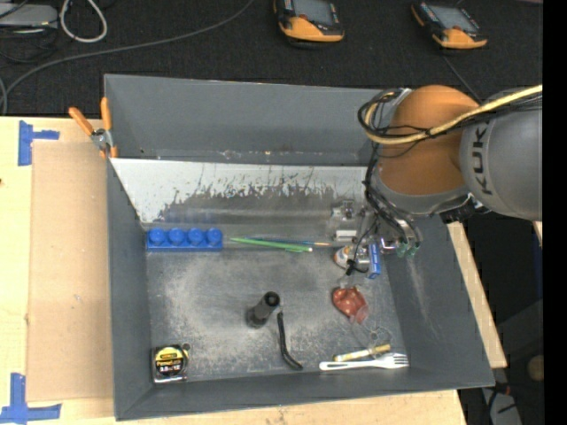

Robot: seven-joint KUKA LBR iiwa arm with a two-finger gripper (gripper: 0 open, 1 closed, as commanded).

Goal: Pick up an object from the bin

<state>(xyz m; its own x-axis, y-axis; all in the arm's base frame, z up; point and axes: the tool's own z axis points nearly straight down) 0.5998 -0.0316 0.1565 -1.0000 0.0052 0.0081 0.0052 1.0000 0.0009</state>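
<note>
My gripper (359, 253) hangs low over the right part of the bin, close to the back wall. Just below it, on the floor, lies a small red translucent object (349, 303). A thin green stick (270, 244) lies flat to the gripper's left, its right end close to the gripper. A white plastic fork just in front of a separate yellowish handle lies near the front right corner.
A blue strip of round-topped blocks (184, 238) lies at the back left. A black cylinder (263, 309) and a black bent key (285, 340) sit in the middle front. A yellow-and-black tape measure (170, 362) rests at the front left.
</note>
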